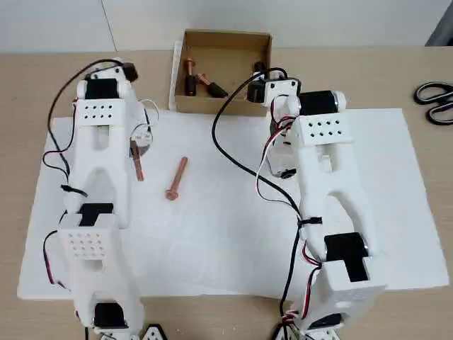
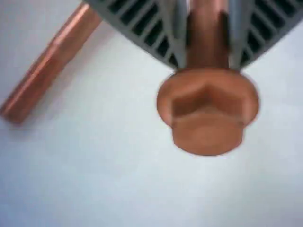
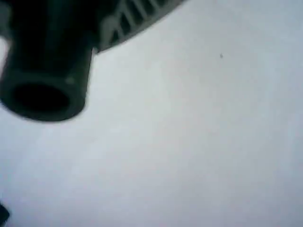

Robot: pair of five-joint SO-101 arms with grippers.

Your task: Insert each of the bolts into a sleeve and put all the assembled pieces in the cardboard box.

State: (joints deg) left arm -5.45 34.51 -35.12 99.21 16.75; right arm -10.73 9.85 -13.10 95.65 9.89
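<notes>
Wooden table [image 1: 396,78], a white sheet [image 1: 233,248] laid over it, and the cardboard box [image 1: 228,39] parked at the far edge with a few finished pieces dropped in.

The left gripper [image 2: 207,42] is closed on a copper bolt [image 2: 207,111]. The shank is pinched between the jaws and the hex head sticks out past the tips. The right gripper [image 3: 71,21] looks clamped on a black sleeve [image 3: 45,75], with the open bore poking out beyond its jaws. A spare bolt [image 2: 49,64] is lying flat on the sheet off to one side of the left jaws.

For the mating step, the shank should probably be lined up dead-on with the bore before anything gets pushed. Since the bolt is held head-out, a regrip or wrist turn might be needed first. With a crooked entry it could easily get jammed.
</notes>
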